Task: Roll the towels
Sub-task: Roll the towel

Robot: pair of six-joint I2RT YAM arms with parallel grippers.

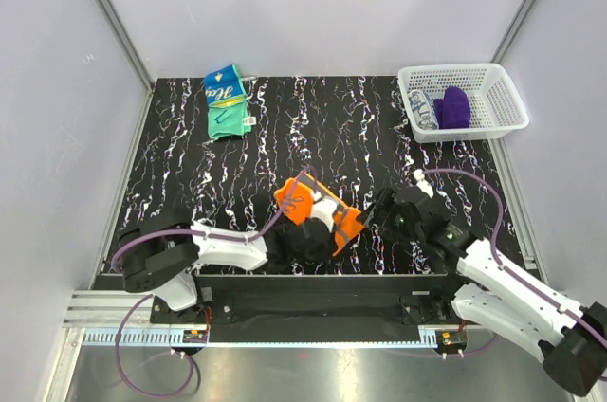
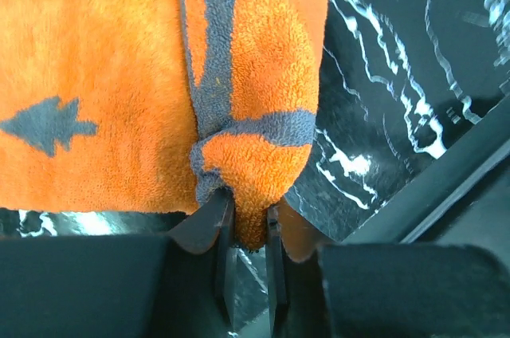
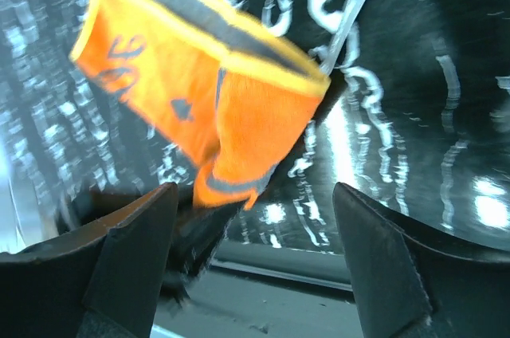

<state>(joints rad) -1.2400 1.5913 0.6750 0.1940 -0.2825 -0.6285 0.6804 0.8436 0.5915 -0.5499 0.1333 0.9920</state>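
The orange towel [image 1: 318,210] with grey trim lies partly folded near the table's front middle. My left gripper [image 1: 305,241] is shut on its near corner; in the left wrist view the orange towel [image 2: 159,75] bunches between the two fingers [image 2: 221,226]. My right gripper [image 1: 384,205] stands open just right of it, with nothing between its fingers. In the right wrist view the orange towel [image 3: 207,107] sits ahead and left of the wide jaws. The teal, blue and yellow towel [image 1: 228,100] lies loosely folded at the back left.
A white lattice basket [image 1: 503,89] stands at the back right, with a purple cloth [image 1: 453,108] inside. The table's front metal rail [image 1: 322,281] runs just below the left gripper. Side walls rise at left and right.
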